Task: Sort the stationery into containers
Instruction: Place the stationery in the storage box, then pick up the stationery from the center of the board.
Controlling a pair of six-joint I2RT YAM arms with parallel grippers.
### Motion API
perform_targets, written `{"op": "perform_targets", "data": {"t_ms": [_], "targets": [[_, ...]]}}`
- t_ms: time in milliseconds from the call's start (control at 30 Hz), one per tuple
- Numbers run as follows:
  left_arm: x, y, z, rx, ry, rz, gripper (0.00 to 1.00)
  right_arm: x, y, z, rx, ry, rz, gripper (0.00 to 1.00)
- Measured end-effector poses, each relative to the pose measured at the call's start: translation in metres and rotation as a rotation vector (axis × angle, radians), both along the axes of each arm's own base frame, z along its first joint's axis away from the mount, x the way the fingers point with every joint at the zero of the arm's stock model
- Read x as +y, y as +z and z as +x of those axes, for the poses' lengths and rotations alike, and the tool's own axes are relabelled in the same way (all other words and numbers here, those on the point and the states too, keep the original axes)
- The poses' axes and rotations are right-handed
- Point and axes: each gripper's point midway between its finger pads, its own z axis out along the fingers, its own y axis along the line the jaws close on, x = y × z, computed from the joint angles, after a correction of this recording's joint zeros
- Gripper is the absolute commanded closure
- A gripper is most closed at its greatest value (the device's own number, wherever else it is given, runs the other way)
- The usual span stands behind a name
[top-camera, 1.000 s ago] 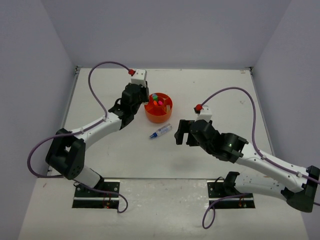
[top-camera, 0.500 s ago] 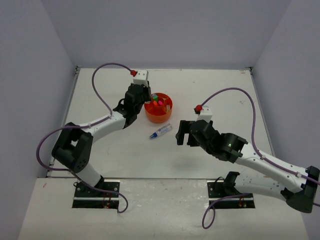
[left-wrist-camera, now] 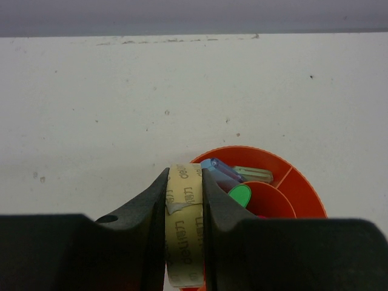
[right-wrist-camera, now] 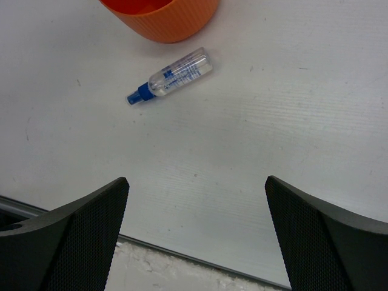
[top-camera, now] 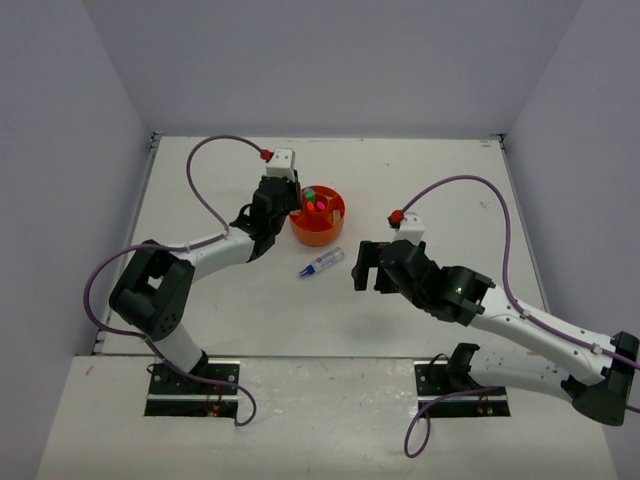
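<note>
The round orange organizer [top-camera: 318, 230] stands at the table's middle back, with a green cap [left-wrist-camera: 240, 195], a blue marker [left-wrist-camera: 218, 170] and a pale marker [left-wrist-camera: 254, 174] inside. My left gripper [top-camera: 290, 207] hovers at its left rim [left-wrist-camera: 303, 188], shut on a tan roll of tape [left-wrist-camera: 185, 230] held upright between the fingers. A small clear pen-like bottle with a blue tip [top-camera: 321, 263] lies on the table in front of the organizer. My right gripper [top-camera: 362, 265] stands open just right of that bottle [right-wrist-camera: 173, 74], nothing between its fingers [right-wrist-camera: 195, 182].
The orange wall of the organizer [right-wrist-camera: 163, 24] shows at the top of the right wrist view. The table's near edge [right-wrist-camera: 182, 251] runs below the right gripper. Purple cables loop over both arms.
The left arm's elbow has swung right and its wrist has edged toward the organizer, the tape still held. The right arm and the bottle have not moved.
</note>
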Motion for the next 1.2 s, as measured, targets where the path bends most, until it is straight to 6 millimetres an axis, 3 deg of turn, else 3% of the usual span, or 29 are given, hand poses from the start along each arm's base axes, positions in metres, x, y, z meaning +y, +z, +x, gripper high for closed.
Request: {"op": "perform_targets", "data": {"t_ms": [167,333,433,500,667,833,933,1033,1200], "targets": [[0.0,-0.001,0.0,-0.001,0.002,-0.006,0.47,0.001,-0.005,0.001,0.01,0.0,-0.015,0.03],[0.0,0.001,0.0,-0.004,0.002,-0.009,0.38,0.002,-0.01,0.002,0.021,-0.001,-0.033,0.02],[0.002,0.009,-0.004,-0.013,0.001,-0.019,0.21,0.002,-0.015,0.003,0.029,0.001,-0.05,0.01],[0.005,0.021,-0.01,-0.018,0.006,-0.043,0.0,0.004,-0.019,0.004,0.035,0.008,-0.066,0.01],[0.02,0.074,-0.032,-0.05,0.033,-0.126,0.0,0.011,-0.042,0.01,0.079,0.031,-0.137,0.01],[0.043,0.128,-0.074,-0.069,0.048,-0.234,0.0,0.016,-0.073,0.023,0.156,0.036,-0.182,0.01],[0.052,0.143,-0.103,-0.084,0.023,-0.323,0.0,0.017,-0.077,0.04,0.176,0.029,-0.114,0.01],[0.055,0.12,-0.137,-0.043,-0.03,-0.407,0.0,0.012,-0.075,0.056,0.167,0.003,-0.066,0.02],[0.03,0.033,-0.165,0.157,-0.154,-0.408,0.0,0.014,-0.071,0.056,0.157,0.014,-0.044,0.02]]}}
